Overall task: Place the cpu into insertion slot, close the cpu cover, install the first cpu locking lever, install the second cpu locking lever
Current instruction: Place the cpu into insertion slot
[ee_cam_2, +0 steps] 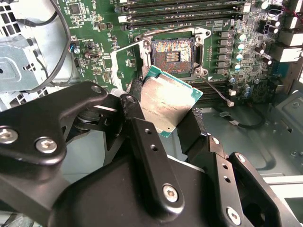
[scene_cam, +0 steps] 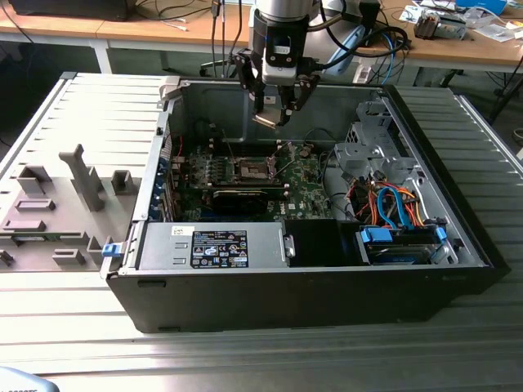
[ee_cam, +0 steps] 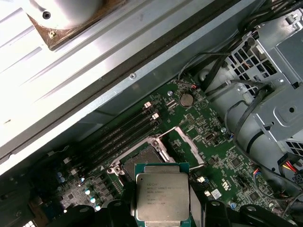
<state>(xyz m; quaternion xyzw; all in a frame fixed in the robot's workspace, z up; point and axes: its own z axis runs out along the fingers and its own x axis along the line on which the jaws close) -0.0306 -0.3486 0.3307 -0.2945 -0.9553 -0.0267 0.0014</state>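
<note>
Over the open computer case (scene_cam: 327, 287) in the exterior view, gripper (scene_cam: 270, 120) clenched on the cpu (ee_cam_2: 168, 104), pinched by its edges, metal top showing in both wrist views. Held above and apart from the bare insertion slot (ee_cam_2: 171, 53), with cpu cover (ee_cam: 191, 145) swung open beside it.

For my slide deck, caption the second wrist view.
Pincer grips the cpu over the green motherboard, its insertion slot open and empty.
</note>
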